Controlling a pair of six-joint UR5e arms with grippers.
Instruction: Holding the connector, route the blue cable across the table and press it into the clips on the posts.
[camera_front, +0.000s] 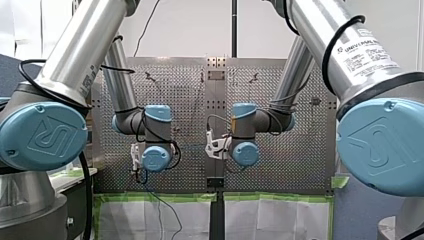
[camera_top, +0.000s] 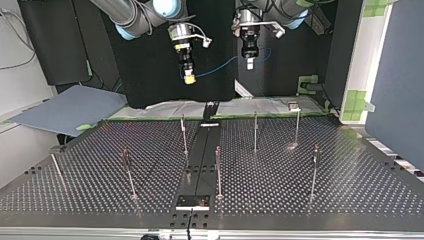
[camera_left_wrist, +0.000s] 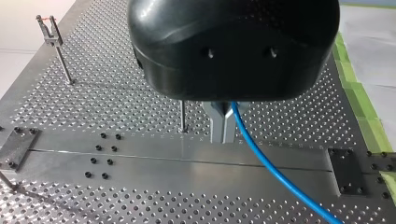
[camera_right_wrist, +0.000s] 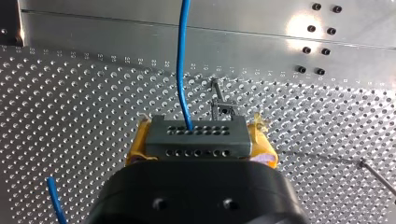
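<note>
My right claw (camera_right_wrist: 201, 140), with soft yellow pads, grips the flat grey connector (camera_right_wrist: 219, 135), a little block dotted with round holes. The thin, smooth blue cable (camera_right_wrist: 181, 60) comes out of it. My left claw (camera_left_wrist: 223, 125) pinches that cable between dull grey fingers. Only the top view shows the cable hanging between both claws, above the holey metal surface (camera_top: 310, 185) and its skinny posts (camera_top: 255, 131).

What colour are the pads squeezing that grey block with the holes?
Yellow; the pads show best in the right wrist view.
</note>
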